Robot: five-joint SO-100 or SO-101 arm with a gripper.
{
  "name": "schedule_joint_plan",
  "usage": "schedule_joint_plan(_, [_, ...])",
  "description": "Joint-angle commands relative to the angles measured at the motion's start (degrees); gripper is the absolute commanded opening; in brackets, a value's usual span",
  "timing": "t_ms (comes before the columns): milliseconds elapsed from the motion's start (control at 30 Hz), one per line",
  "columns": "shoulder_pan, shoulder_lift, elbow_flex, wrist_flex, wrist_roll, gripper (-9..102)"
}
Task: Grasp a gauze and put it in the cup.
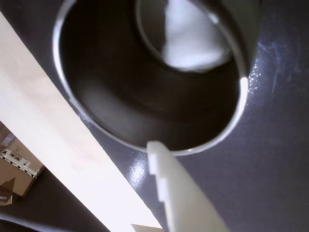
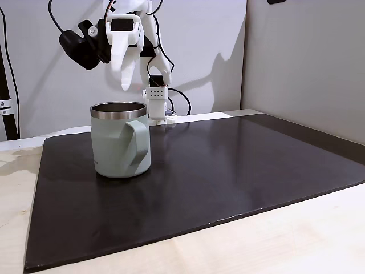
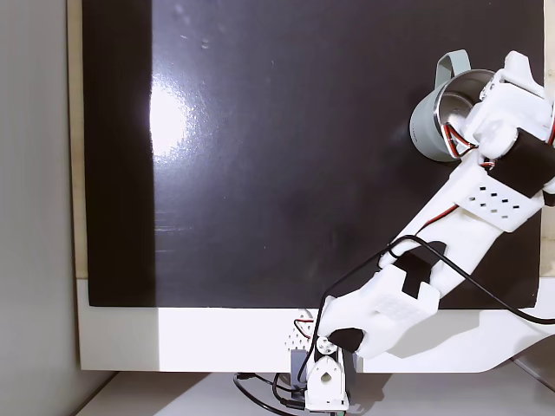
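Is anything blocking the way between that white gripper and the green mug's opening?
Nothing visible does. The gripper hangs above the cup, with open air between its fingertips and the steel rim. In the wrist view, a fingertip sits at the rim.

Hobby robotics bench, black mat [image 2: 228,171] on pale wooden table [image 2: 296,240], bare grey walls [image 2: 302,57], trailing cables [image 2: 177,94]

White plastic arm [image 3: 451,251] with black servo blocks; dotted holes are seen on one link; black cable is looped along it, red wires near wrist; white notched finger [image 1: 181,193]; base [image 3: 325,381] white.
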Motion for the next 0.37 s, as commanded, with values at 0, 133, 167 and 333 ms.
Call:
schedule_joint_plan(0, [0.3,2.2,-1.9,-0.1,-0.6,36])
schedule_joint_plan(133, [0.1,2.5,-1.8,-0.1,-0.6,36])
schedule_joint_plan(167, [0.1,2.5,-1.8,-0.1,-0.6,36])
schedule_joint_plan(333, [0.0,2.6,-1.8,-0.1,-0.6,36])
